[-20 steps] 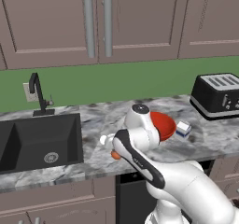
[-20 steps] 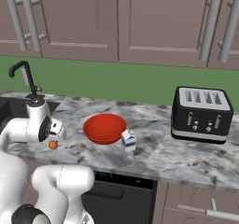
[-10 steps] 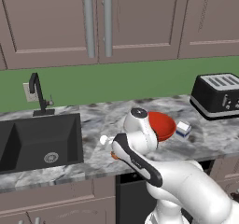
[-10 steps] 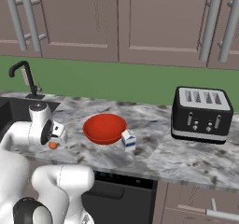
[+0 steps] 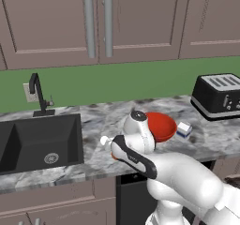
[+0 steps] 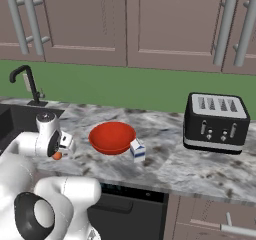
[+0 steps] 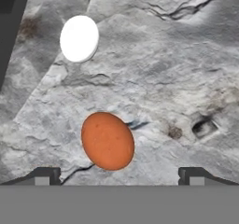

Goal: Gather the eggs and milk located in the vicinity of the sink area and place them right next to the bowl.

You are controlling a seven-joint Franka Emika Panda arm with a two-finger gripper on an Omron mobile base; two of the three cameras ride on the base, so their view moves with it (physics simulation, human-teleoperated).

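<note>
Hovering low over the grey marble surface [image 6: 200, 169], the hand [image 7: 116, 174] is sitting wide open with nothing in it, its two dark fingertips [image 7: 44, 175] poking up far apart at the bottom of the hand view. The orange-brown egg [image 7: 108, 141] is lying on the stone right in front of it, closer to the left tip than the right, not touched by either one. The white egg [image 7: 79, 38] is lying further out, apart from the brown one and near the dark edge of the sink [image 5: 40, 139].

Looking from the right base view, the brown egg is peeking out just beside the arm's white wrist, between the sink and the red bowl [image 6: 112, 137]. The bowl is sitting on the surface towards the middle, and the milk carton [image 6: 137, 150] is already standing right up against its rim on the toaster side. The black toaster [image 6: 216, 122] is sitting well off to the right near the green wall. The black faucet [image 5: 38, 96] is standing behind the basin.
</note>
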